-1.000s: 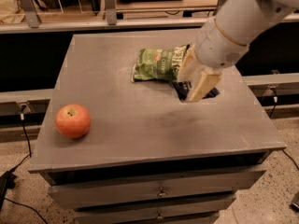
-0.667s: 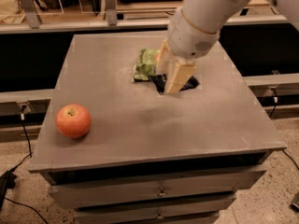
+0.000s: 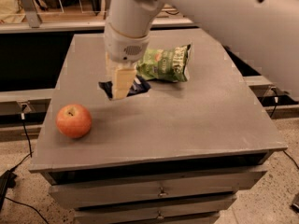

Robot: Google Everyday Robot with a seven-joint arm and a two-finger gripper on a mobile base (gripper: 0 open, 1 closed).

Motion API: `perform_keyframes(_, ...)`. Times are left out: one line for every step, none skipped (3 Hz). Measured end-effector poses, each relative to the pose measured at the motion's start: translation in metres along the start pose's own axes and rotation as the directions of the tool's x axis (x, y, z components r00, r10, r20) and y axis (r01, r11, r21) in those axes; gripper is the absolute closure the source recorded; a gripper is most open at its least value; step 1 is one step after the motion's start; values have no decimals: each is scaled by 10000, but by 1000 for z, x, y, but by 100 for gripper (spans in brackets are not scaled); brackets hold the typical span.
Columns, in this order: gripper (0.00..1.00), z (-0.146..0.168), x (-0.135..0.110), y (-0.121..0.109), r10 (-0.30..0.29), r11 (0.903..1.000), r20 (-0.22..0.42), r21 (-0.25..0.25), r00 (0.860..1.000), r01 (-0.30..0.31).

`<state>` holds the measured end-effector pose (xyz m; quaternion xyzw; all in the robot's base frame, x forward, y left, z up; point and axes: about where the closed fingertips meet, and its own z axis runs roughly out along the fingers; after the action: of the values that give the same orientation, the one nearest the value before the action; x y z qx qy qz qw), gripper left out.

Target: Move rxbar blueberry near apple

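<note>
The rxbar blueberry [image 3: 140, 84], a flat dark navy bar, sits in my gripper [image 3: 120, 90], with its ends showing on both sides of the tan fingers. The gripper is shut on the bar, over the left-middle of the grey table [image 3: 196, 120]. The bar does not touch the tabletop. The red-orange apple [image 3: 74, 120] stands near the table's front left corner, down and to the left of the gripper, with a gap between them.
A crinkled green chip bag [image 3: 166, 64] lies just right of and behind the gripper. My arm [image 3: 210, 17] reaches in from the upper right. Drawers [image 3: 159, 192] are below the tabletop. Cables [image 3: 18, 171] lie on the floor at left.
The gripper has moved left across the table with the bar in it, from right of the chip bag to its left, closer to the apple. The apple and the bag have not moved.
</note>
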<state>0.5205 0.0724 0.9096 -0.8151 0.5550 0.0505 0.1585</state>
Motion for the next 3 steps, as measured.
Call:
perform_keyframes(100, 30, -21, -7, 145, 9992, -68, -383, 9999, -147)
perform_keyframes(84, 44, -22, -11, 456, 9977, -172, -504, 9988, -465)
perform_keyframes(61, 45, -22, -11, 461, 9977, -172, -492, 9988, -469)
